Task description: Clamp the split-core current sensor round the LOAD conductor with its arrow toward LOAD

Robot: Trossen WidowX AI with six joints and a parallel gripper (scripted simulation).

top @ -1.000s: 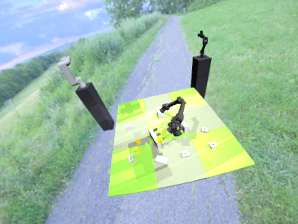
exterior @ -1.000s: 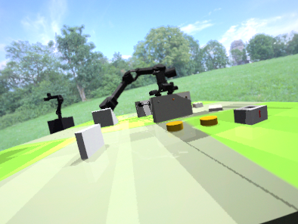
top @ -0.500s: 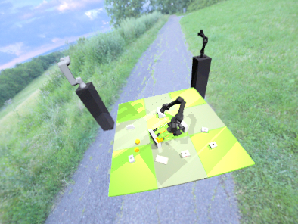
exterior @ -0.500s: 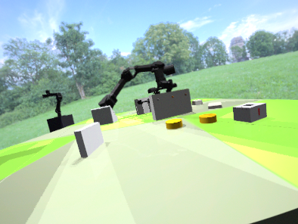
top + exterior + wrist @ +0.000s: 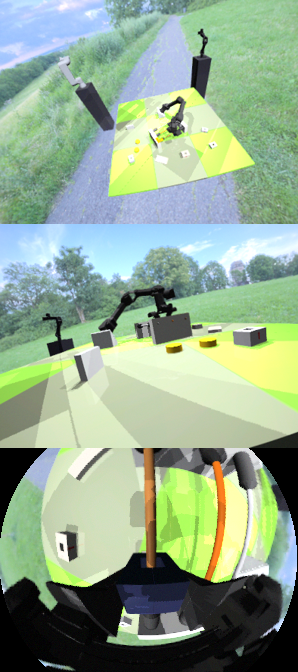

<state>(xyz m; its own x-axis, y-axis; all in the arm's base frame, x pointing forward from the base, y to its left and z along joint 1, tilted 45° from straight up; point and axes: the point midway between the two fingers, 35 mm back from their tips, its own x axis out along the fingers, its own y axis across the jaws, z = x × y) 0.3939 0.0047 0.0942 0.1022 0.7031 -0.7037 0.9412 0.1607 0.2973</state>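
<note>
The current sensor (image 5: 152, 597) is a dark blue block in the wrist view. My gripper (image 5: 150, 568) (image 5: 175, 131) (image 5: 162, 314) is shut on it, one finger on each side. A brown conductor (image 5: 150, 513) runs straight into the sensor's top middle; whether the sensor is latched is hidden. An orange conductor (image 5: 221, 508) and a white conductor (image 5: 249, 528) run to the right, clear of the sensor. The conductors span near an upright panel (image 5: 155, 140) (image 5: 172, 330). The LOAD marker and the sensor's arrow cannot be read.
Two yellow discs (image 5: 174, 348) (image 5: 207, 343) lie in front of the panel. A grey box with a red mark (image 5: 249, 337) stands to their right, and an upright white slab (image 5: 90, 363) to the left. Several small white boxes, one of them here (image 5: 184, 154), stand around the table.
</note>
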